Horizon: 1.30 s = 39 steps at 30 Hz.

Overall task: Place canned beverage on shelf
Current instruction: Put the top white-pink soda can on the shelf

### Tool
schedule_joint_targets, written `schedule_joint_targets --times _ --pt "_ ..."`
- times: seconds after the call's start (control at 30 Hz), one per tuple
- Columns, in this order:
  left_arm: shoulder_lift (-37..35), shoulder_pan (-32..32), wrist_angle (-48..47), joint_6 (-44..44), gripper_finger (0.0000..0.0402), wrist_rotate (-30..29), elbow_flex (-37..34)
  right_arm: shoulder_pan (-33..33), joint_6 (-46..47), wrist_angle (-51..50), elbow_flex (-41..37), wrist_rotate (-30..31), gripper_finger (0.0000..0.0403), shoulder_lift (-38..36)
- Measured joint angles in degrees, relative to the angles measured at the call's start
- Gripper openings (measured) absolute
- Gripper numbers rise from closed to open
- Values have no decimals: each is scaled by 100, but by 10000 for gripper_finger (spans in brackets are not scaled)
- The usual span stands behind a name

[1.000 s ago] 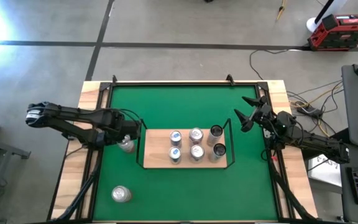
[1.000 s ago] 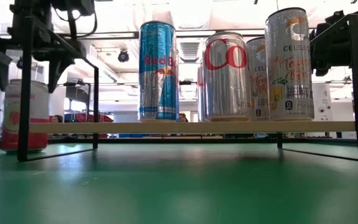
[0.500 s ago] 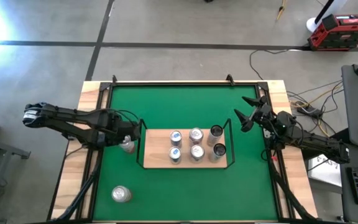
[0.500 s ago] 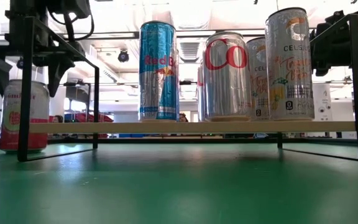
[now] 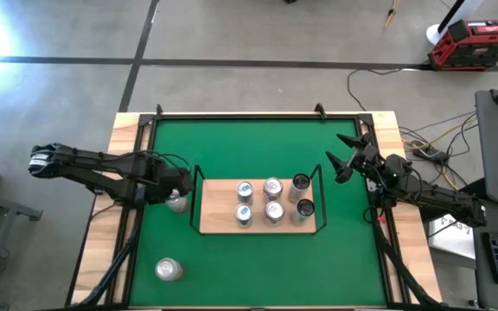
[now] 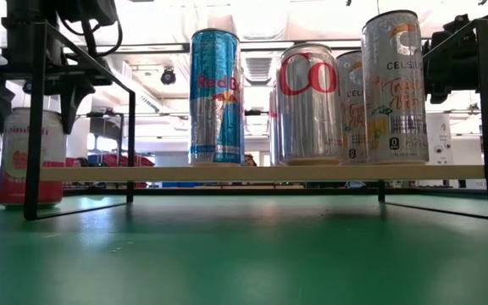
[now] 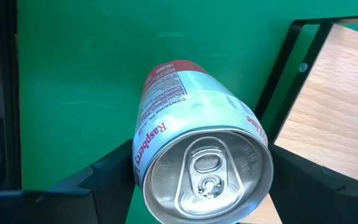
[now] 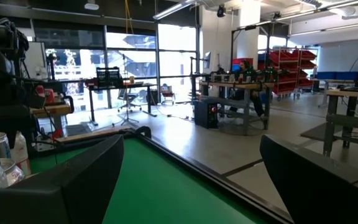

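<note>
A silver can with a pink-red label (image 5: 177, 204) stands upright on the green table just left of the shelf. It also shows in the low view (image 6: 30, 161) and the left wrist view (image 7: 191, 112). My left gripper (image 5: 176, 197) is over it and shut on its top end. The shelf (image 5: 219, 218) is a light-wood board with a black wire rail, raised on wire legs (image 6: 252, 174), and holds several upright cans. My right gripper (image 5: 344, 157) is open and empty at the table's right edge, level with the shelf's far side. My left gripper holds the can's side wall just under the top rim (image 7: 139, 163), pinched between its two fingers (image 7: 107, 180), one on each side. The fingers come from above, slanting in from the table's left. The can is upright, its base (image 6: 29, 202) at table level.
A second silver can (image 5: 169, 269) stands near the table's front left corner. The shelf's black rail (image 5: 199, 203) is right beside the held can. The shelf's left third is bare wood. Open green table lies beyond and in front of the shelf.
My left gripper has shifted a little toward the table's left edge, and the can has gone with it, staying upright at table level.
</note>
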Motion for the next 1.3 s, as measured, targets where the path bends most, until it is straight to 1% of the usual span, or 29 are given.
schedule_joint_targets --times 0.17,0.3,0.37,0.47,0.53,0.77,0.9,1.1,1.2,1.3 --pt "-79 0 -194 37 285 77 6 -2 1 -1 -1 0 368 0" --pt "-138 -2 -819 71 284 25 290 0 8 -2 -2 -1 368 0" --pt "-144 0 -998 119 284 -167 541 0 0 -2 -2 -2 368 0" --pt "-93 4 -1389 273 284 -564 895 -2 7 -1 -1 0 368 0" --pt "-46 6 -1474 392 284 -872 1142 -1 0 -1 -2 0 368 0" --pt "267 239 -1848 1180 284 -1770 1931 -1 8 -1 -1 0 368 0" --pt "535 662 -2047 1841 284 -1984 2402 0 7 -2 -2 0 368 0" --pt "1005 1624 -2046 3112 284 -2048 3021 -1 8 -2 -1 -2 368 0" --pt "1274 2143 -1947 3794 284 -1978 3284 0 1 -1 -1 -1 368 0" --pt "1549 2639 -1786 4515 284 -1750 3594 -2 7 0 -1 -1 368 0"
